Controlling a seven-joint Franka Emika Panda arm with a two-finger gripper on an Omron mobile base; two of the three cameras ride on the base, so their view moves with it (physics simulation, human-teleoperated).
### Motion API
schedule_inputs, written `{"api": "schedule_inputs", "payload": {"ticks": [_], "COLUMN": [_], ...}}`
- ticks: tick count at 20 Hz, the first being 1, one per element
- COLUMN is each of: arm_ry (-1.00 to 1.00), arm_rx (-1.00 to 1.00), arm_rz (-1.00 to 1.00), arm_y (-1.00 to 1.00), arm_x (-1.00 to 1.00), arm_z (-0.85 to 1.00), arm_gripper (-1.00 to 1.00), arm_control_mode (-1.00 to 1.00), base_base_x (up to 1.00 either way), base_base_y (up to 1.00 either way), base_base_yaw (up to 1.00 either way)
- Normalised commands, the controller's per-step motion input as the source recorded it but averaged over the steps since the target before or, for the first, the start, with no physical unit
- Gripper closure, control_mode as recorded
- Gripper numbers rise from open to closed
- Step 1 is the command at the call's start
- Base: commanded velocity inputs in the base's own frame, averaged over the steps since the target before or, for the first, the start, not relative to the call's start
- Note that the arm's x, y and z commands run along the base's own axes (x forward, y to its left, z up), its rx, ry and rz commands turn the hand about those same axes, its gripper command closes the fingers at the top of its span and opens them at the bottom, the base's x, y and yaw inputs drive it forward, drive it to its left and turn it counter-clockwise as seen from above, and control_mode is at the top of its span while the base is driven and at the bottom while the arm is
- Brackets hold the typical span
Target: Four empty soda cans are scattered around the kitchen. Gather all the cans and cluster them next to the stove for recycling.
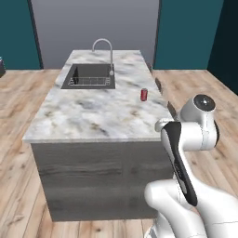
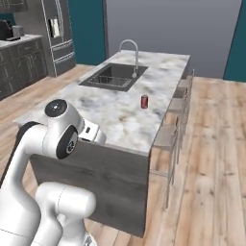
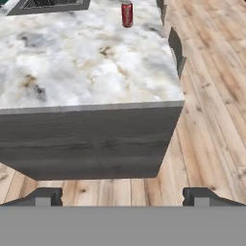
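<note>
One red soda can (image 1: 144, 94) (image 2: 144, 101) (image 3: 127, 13) stands upright on the marble island counter (image 1: 93, 116), near its right edge and just short of the sink. My gripper (image 3: 122, 197) is open and holds nothing, its two dark fingertips (image 3: 48, 196) spread wide. It hangs in front of the island's near right corner, well short of the can. My folded arm (image 1: 186, 153) sits before the island's front face. The stove is out of view.
A sink (image 1: 89, 76) (image 2: 111, 76) with a curved faucet (image 1: 106, 46) is set into the island's far end. Stools (image 2: 173, 129) line the island's right side. A fridge (image 2: 56, 33) and dark cabinets (image 2: 19, 62) stand at the far left. Wooden floor surrounds the island.
</note>
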Motion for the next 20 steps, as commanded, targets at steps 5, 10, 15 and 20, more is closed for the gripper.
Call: {"api": "schedule_inputs", "payload": {"ticks": [5, 10, 15, 20], "arm_ry": [0.0, 0.0, 0.0, 0.0], "arm_rx": [0.0, 0.0, 0.0, 0.0], "arm_rz": [0.0, 0.0, 0.0, 0.0], "arm_y": [0.0, 0.0, 0.0, 0.0], "arm_x": [0.0, 0.0, 0.0, 0.0], "arm_z": [0.0, 0.0, 0.0, 0.0], "arm_gripper": [-1.0, -1.0, -1.0, -1.0], "arm_control_mode": [1.0, 1.0, 1.0, 1.0], "base_base_x": [0.13, 0.12, 0.14, 0.31], "base_base_y": [-0.58, -0.56, -0.65, -0.69], "base_base_yaw": [0.28, 0.29, 0.26, 0.21]}}
